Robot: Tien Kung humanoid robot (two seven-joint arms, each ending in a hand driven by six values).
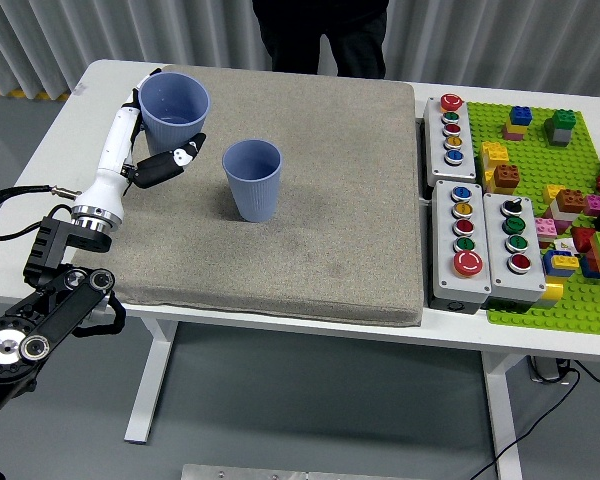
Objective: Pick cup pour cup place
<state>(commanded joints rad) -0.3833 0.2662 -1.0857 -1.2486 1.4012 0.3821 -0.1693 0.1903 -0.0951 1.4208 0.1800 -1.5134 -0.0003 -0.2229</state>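
One white table (100, 75) fills your view, and most of its top lies under a grey-beige mat (280, 240) with a coarse weave. At the far edge a person in dark clothes (320, 35) stands behind the mat; you see only the torso and legs, no hands.

To the right of the mat you have a green building-brick baseplate (540, 300), scattered with coloured bricks. Between it and the mat sit three grey button boxes: a narrow one (450, 130) at the far side, and two side by side nearer you, one (460, 245) just beside the mat and one (515, 250) touching the baseplate's edge.

Your left arm (50, 310) comes in from the lower left corner, black at the joints, with a white forearm running up over the mat's left side. The left hand (150, 150) is closed around the held blue cup (175, 112), thumb and dark fingertips pressed to its lower wall. That cup looks raised off the mat near the far left corner, mouth up and roughly upright; it looks empty inside.

The second blue cup (253, 180) stands upright on the mat, just to the right of the hand and apart from the held one.
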